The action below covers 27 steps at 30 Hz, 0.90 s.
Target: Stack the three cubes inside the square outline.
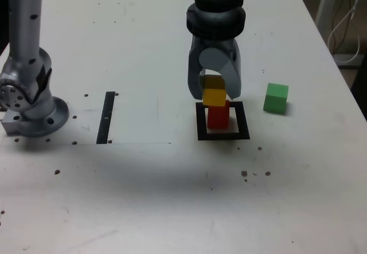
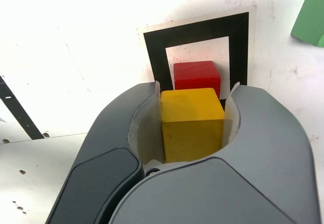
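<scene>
My gripper (image 1: 214,93) is shut on the yellow cube (image 1: 214,95), which hangs just above the red cube (image 1: 217,117). In the wrist view the yellow cube (image 2: 192,123) sits clamped between the two grey jaws of the gripper (image 2: 192,125). The red cube (image 2: 196,76) rests on the white centre of the square outline (image 1: 223,135), whose black border (image 2: 154,52) shows around it. Whether the yellow cube touches the red one I cannot tell. The green cube (image 1: 276,98) lies on the table to the exterior view's right of the outline, and shows at the wrist view's edge (image 2: 310,17).
The arm's grey base (image 1: 31,108) stands at the exterior view's left. A thin black strip (image 1: 106,117) lies between the base and the outline. Cables (image 1: 344,19) hang beyond the table's far right edge. Small dark specks dot the white table (image 1: 172,196).
</scene>
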{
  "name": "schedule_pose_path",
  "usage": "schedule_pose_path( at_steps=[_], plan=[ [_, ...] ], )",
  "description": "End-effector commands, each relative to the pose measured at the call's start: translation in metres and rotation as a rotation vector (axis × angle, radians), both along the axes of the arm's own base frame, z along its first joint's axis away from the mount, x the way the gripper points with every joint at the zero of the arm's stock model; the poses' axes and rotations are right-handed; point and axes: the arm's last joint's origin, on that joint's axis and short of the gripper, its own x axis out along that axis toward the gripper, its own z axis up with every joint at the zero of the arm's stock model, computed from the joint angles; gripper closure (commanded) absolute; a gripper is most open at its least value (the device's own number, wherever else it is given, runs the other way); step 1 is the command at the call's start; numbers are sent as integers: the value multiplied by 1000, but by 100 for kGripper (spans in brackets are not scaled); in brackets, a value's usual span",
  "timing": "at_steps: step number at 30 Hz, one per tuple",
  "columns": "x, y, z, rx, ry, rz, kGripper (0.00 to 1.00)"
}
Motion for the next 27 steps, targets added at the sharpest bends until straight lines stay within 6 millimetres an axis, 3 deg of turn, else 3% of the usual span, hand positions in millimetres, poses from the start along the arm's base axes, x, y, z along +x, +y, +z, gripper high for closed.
schedule_pose_path(
  at_steps=[1, 14, 17, 21, 23, 27],
  plan=[
    [2, -1, -2, -2, 1, -2, 86],
    [10, -2, -12, -19, 20, -10, 74],
    [10, -2, -13, -23, 24, -13, 58],
    [8, -2, -13, -27, 27, -14, 21],
    [7, -2, -12, -27, 27, -15, 8],
    [6, -2, -9, -28, 23, -14, 1]
  ],
)
